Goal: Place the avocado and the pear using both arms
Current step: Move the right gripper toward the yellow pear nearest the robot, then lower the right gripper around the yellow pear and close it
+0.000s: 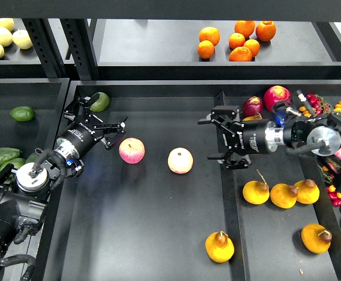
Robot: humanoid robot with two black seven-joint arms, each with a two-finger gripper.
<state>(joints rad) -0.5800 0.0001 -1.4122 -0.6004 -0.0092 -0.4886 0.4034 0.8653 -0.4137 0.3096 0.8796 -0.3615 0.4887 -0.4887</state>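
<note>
Both tools are spread open and empty. The left tool (102,122) hovers beside the avocado (99,101) at eleven o'clock; the right tool (216,139) must drop toward the pear (219,247) at five o'clock.

A: Centre tray — two pink-and-yellow apples (132,150), apart, side by side.
B: Back shelf?
A: Cluster of oranges (237,40) right of middle; pale yellow apples (6,36) far left.
B: Right side?
A: Two red fruits (266,100) touching — apples, maybe — plus small mixed items at the edge, unclear.
</note>
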